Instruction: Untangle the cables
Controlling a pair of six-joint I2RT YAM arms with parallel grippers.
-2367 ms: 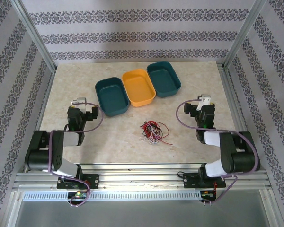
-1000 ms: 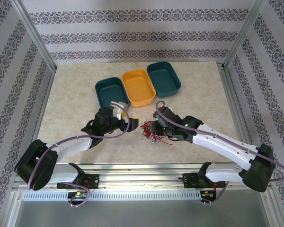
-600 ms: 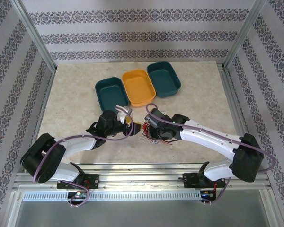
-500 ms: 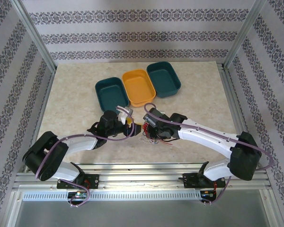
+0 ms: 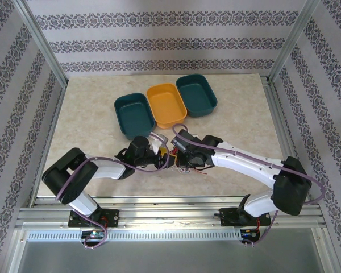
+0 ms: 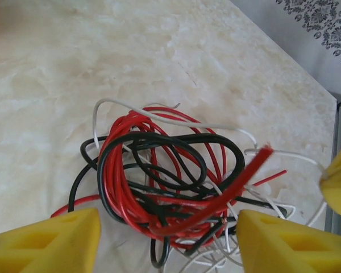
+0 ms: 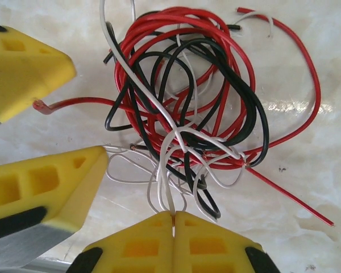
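Just in front of the orange tray (image 5: pixel 166 105), the cables (image 7: pixel 184 108) lie knotted, none freed yet, left gripper (image 6: pixel 167 219) spread astride them, right gripper (image 7: pixel 173 215) clamped on one.

The cables (image 6: pixel 159 199) lie on the table (image 5: pixel 85 114), at 6 o'clock from the three trays (image 5: pixel 166 105) standing side by side.

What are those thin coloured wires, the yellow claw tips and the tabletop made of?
The cables look like wire in glossy plastic insulation, red, black and white. The fingers of the right gripper, shut on a white strand, look like matte yellow plastic, moulded or printed, with hollow pockets. The table has a marble pattern with glare: stone or laminate, I cannot tell.
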